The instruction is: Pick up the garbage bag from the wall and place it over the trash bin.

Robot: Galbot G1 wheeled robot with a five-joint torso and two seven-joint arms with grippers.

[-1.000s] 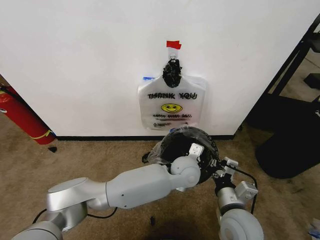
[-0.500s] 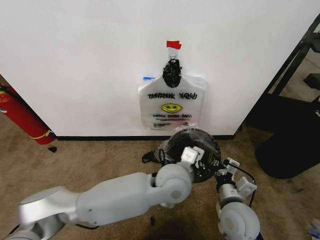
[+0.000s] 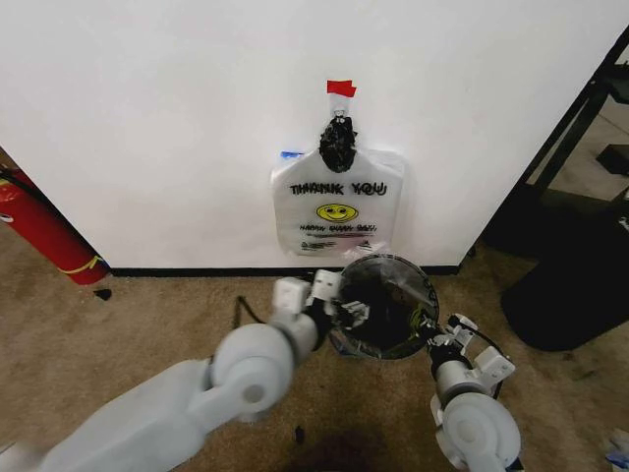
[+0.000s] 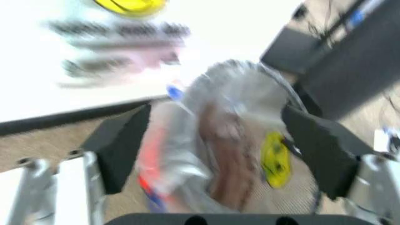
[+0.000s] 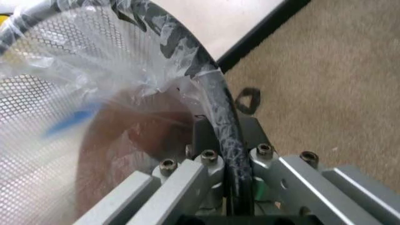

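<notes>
The trash bin (image 3: pixel 386 307) stands on the carpet at the foot of the wall, black mesh with a round rim (image 5: pixel 187 61). The garbage bag (image 5: pixel 93 93), crinkly clear film with blue marks and a yellow smiley (image 4: pixel 275 159), lines the bin and laps over its rim. My left gripper (image 3: pixel 334 300) is open above the bin's left rim, its dark pads (image 4: pixel 122 145) spread wide with the bin (image 4: pixel 237 140) ahead of them. At the bin's right rim, my right gripper (image 3: pixel 439 339) is shut, a finger on each side of the rim (image 5: pixel 228 136).
A like "THANK YOU" bag (image 3: pixel 337 211) hangs on the wall from a hook under red tape (image 3: pixel 340 88), right above the bin. A red fire extinguisher (image 3: pixel 39 231) leans at far left. Black furniture (image 3: pixel 570 265) stands at right. Open carpet lies left of the bin.
My left arm has drawn back from over the bin's mouth to its left side, leaving the lined opening uncovered. The right gripper has stayed at the rim.
</notes>
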